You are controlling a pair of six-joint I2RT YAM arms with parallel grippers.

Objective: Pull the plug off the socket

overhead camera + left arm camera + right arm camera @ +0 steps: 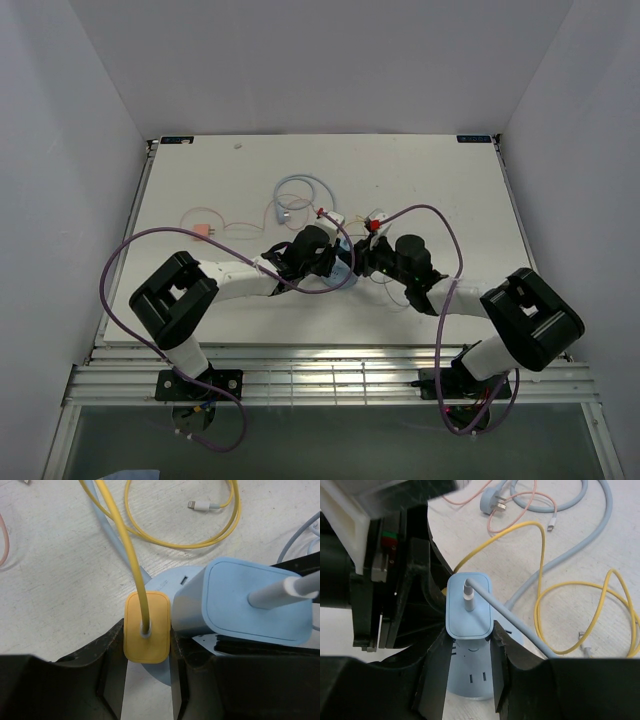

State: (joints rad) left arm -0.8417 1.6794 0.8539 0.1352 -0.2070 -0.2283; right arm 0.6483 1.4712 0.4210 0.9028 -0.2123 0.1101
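Left gripper (146,647) clamps yellow plug (156,611); right gripper (468,647) clamps blue plug (478,616); only yellow plug in socket (470,680), towards table (450,180) near edge.

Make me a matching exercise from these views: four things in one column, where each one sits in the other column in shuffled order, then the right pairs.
Things
1. yellow plug
2. blue plug
3. socket
4. yellow cable's free end

Places
A. between the fingers of the right tool
B. between the fingers of the left tool
C. lying loose on the table
D. under both plugs

Pairs: 1-B, 2-A, 3-D, 4-C
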